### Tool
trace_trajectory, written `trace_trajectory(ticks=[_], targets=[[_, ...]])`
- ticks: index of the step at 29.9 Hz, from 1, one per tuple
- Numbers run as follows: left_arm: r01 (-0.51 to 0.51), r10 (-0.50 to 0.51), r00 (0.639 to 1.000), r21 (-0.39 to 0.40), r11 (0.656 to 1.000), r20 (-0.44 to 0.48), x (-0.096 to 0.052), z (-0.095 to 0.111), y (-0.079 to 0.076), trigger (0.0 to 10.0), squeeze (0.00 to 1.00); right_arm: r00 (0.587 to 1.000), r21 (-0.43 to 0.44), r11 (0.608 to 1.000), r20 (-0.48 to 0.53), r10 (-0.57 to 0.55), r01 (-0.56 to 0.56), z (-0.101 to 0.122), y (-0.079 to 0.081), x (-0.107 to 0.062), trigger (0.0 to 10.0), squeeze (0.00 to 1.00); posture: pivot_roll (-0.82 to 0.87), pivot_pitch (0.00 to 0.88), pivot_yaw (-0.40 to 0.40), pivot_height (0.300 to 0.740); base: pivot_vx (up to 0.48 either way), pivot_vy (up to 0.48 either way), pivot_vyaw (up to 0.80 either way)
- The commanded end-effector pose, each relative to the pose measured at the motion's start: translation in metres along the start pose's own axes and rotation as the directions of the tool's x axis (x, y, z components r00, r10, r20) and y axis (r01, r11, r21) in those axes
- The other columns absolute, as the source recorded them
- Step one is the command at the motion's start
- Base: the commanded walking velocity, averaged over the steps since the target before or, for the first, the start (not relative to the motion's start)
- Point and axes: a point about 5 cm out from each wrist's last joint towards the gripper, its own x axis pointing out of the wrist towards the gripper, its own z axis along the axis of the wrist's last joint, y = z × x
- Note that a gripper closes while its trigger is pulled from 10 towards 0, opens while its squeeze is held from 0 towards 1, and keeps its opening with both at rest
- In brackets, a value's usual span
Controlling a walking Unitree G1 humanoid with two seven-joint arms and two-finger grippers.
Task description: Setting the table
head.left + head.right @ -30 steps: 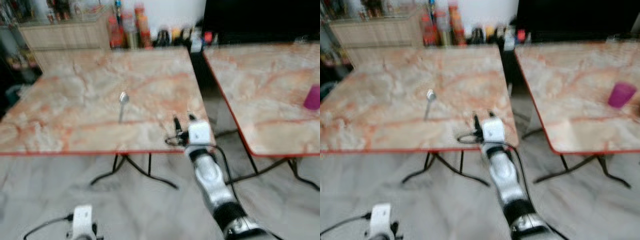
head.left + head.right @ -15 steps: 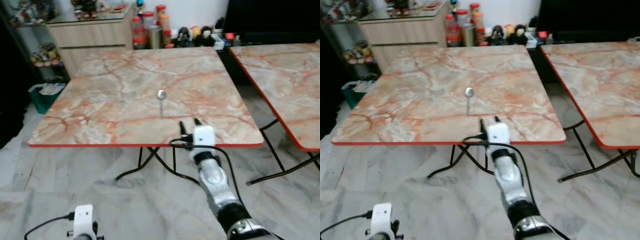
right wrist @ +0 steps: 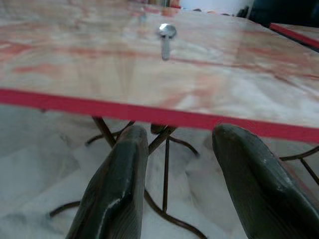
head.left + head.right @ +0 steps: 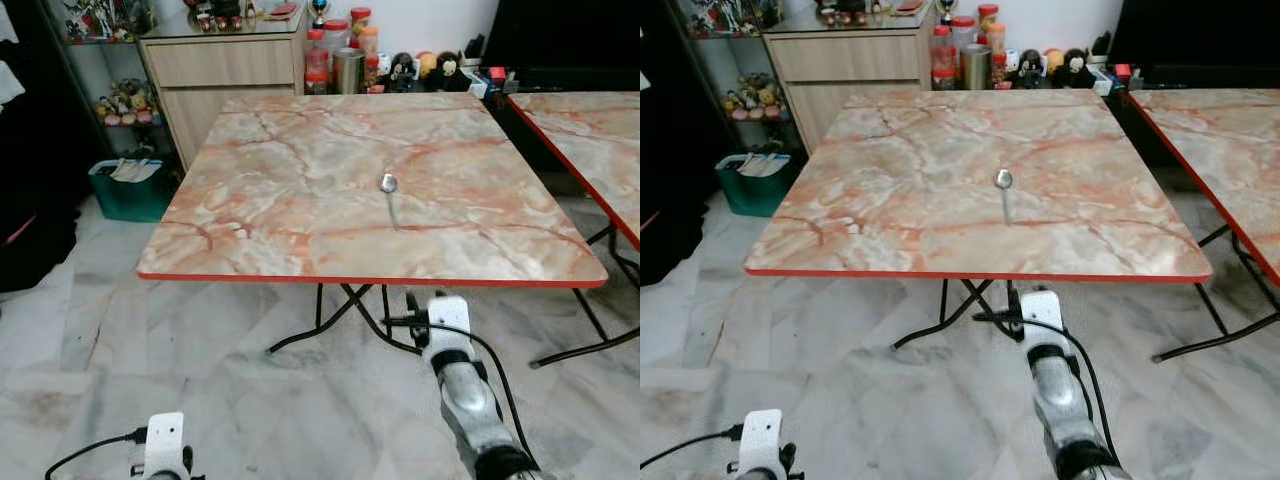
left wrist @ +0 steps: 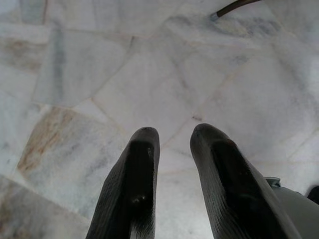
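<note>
Now the right tool (image 4: 1025, 303) is hanging below the near red edge of the counter (image 4: 250, 230), whereas a moment ago it was reaching over the marble top just short of the spoon (image 4: 389, 189). The whole view is also sitting farther back and turned, so the robot is evidently backing off and not only the arm is drawing away. The spoon is lying alone on the marble, right of centre, bowl toward the far side and handle pointing at the near edge, in the same spot as before. In the right wrist view the two black fingers (image 3: 117, 194) are standing well apart with nothing between them, looking up along the counter edge at the spoon (image 3: 166, 35). The left tool (image 5: 172, 164) is pointing at the floor (image 5: 149, 74), fingers slightly parted and carrying nothing. Judging from this, the spoon is placed and released, and the robot is probably leaving to fetch the next piece.
</note>
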Motion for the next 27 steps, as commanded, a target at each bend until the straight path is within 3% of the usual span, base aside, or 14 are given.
trace_trajectory(ticks=[1, 3, 8, 11, 13, 15, 16, 17, 20, 24, 27], targets=[[-0.004, 0.004, 1.0, 0.007, 1.0, 0.012, 0.0, 0.002, 0.0, 10.0, 0.0, 0.999, 0.001, 1.0, -0.041, -0.021, 0.021, -0.007, -0.006, -0.002, 10.0, 0.0, 0.07, 0.0, 0.032, 0.74, 0.0, 0.0, 0.0], [-0.004, 0.004, 1.0, 0.005, 1.0, 0.013, 0.0, 0.002, 0.0, 10.0, 0.0, 0.999, 0.003, 1.0, -0.048, -0.025, 0.025, -0.009, -0.007, -0.003, 10.0, 0.0, 0.07, 0.0, 0.032, 0.74, 0.0, 0.0, 0.0], [-0.01, 0.01, 1.0, 0.003, 1.0, 0.014, 0.0, 0.002, 0.002, 10.0, 0.0, 0.98, 0.022, 0.998, -0.192, -0.047, 0.052, -0.035, -0.01, -0.015, 10.0, 0.0, 0.07, 0.0, 0.033, 0.74, 0.0, 0.0, 0.0], [0.006, -0.006, 1.0, 0.011, 1.0, 0.002, 0.001, 0.002, 0.002, 10.0, 0.0, 0.945, 0.037, 0.997, -0.322, -0.053, 0.068, -0.056, -0.012, -0.026, 10.0, 0.0, 0.07, 0.0, 0.038, 0.74, 0.0, 0.0, 0.0], [0.009, -0.009, 1.0, 0.012, 1.0, 0.002, 0.001, 0.002, 0.002, 10.0, 0.0, 0.935, 0.043, 0.996, -0.351, -0.053, 0.073, -0.061, -0.013, -0.03, 10.0, 0.0, 0.07, 0.0, 0.038, 0.74, 0.0, 0.0, 0.0], [0.01, -0.01, 1.0, 0.018, 1.0, -0.007, 0.001, 0.001, 0.001, 10.0, 0.0, 0.893, 0.094, 0.992, -0.45, -0.028, 0.078, -0.077, -0.012, -0.042, 10.0, 0.0, 0.07, 0.0, 0.044, 0.74, 0.0, 0.0, 0.0], [0.01, -0.01, 1.0, 0.018, 1.0, -0.007, 0.001, 0.001, 0.001, 10.0, 0.0, 0.893, 0.094, 0.992, -0.45, -0.028, 0.078, -0.077, -0.012, -0.042, 10.0, 0.0, 0.07, 0.0, 0.044, 0.74, 0.0, 0.0, 0.0], [0.007, -0.007, 1.0, 0.026, 1.0, -0.015, 0.001, 0.001, 0.001, 10.0, 0.0, 0.86, 0.139, 0.985, -0.51, -0.014, 0.099, -0.088, -0.012, -0.052, 10.0, 0.0, 0.07, 0.0, 0.044, 0.74, 0.0, 0.0, 0.0], [0.003, -0.002, 1.0, 0.035, 0.999, -0.024, 0.001, -0.001, 0.001, 10.0, 0.0, 0.798, 0.132, 0.983, -0.602, -0.02, 0.124, -0.106, -0.014, -0.07, 10.0, 0.0, 0.07, 0.0, 0.044, 0.74, 0.278, 0.0, 0.0], [0.001, 0.0, 1.0, 0.037, 0.999, -0.022, 0.001, -0.001, 0.001, 10.0, 0.0, 0.751, 0.124, 0.983, -0.66, -0.022, 0.139, -0.119, -0.015, -0.085, 10.0, 0.0, 0.08, 0.0, 0.039, 0.74, 0.337, 0.0, 0.0], [0.002, -0.001, 1.0, 0.038, 0.999, -0.022, 0.001, -0.001, 0.001, 10.0, 0.0, 0.737, 0.123, 0.983, -0.676, -0.019, 0.139, -0.123, -0.014, -0.091, 10.0, 0.0, 0.08, 0.0, 0.039, 0.74, 0.384, 0.0, 0.0]])
